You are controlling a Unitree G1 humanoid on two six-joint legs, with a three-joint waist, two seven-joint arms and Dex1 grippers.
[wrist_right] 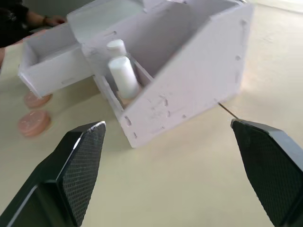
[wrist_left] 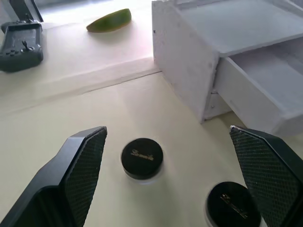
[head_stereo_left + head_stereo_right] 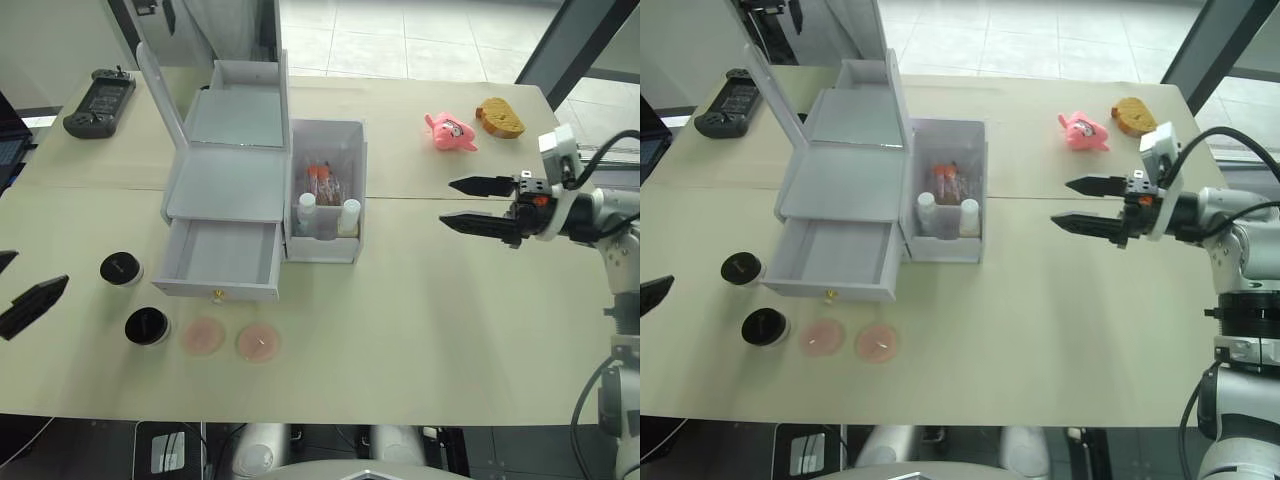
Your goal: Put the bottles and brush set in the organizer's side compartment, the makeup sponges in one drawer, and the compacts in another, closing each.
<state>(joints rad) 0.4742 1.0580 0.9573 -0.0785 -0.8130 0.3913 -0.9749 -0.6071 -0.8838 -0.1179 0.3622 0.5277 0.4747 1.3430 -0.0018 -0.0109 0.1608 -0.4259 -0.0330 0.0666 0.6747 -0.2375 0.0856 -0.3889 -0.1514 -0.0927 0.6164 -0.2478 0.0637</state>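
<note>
Sponges and compacts on the table, upper drawer open and bare.

Left gripper (image 2: 165,179) hangs spread and holds nothing, just above the two compacts (image 3: 121,268) (image 3: 147,326), whose black lids carry gold script too small to read; the two sponges (image 3: 204,334) (image 3: 258,342) lie beyond them, before the drawer (image 3: 222,257). Right gripper (image 3: 462,204) is also apart and holds nothing, well clear of the organizer (image 3: 225,185), whose side compartment (image 3: 352,190) holds both bottles (image 3: 306,213) (image 3: 350,216) and the brush set (image 3: 322,180).

You get bright, even daylight; the tiled floor (image 3: 400,40) beyond the desk (image 3: 420,330) is washed out. Shadows are soft and faint. Both wrist views stay sharp close up, and the desk's far edge glares.
</note>
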